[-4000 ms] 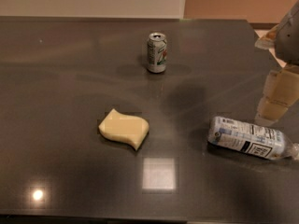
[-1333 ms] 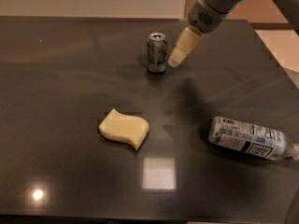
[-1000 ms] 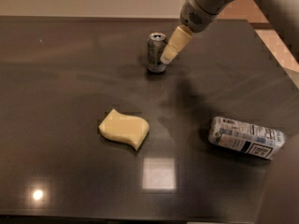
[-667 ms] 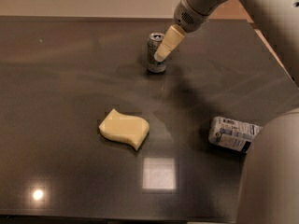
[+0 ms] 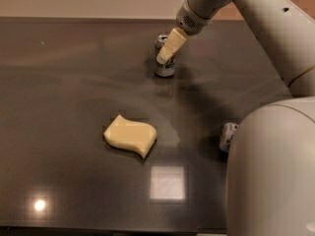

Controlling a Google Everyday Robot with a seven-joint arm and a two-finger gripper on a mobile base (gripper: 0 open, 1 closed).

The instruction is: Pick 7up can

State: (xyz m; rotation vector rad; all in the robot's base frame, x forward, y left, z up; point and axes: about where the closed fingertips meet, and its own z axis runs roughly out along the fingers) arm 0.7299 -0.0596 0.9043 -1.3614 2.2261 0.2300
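The can (image 5: 166, 71), silvery with green marks, stands upright far back on the desk (image 5: 69, 87), its top half hidden by the gripper (image 5: 166, 54); grasping or not, cannot tell. A yellow sponge (image 5: 130, 135) lies nearer.

upright 7up can (image 5: 166, 69) — tool (image 5: 163, 58) at it
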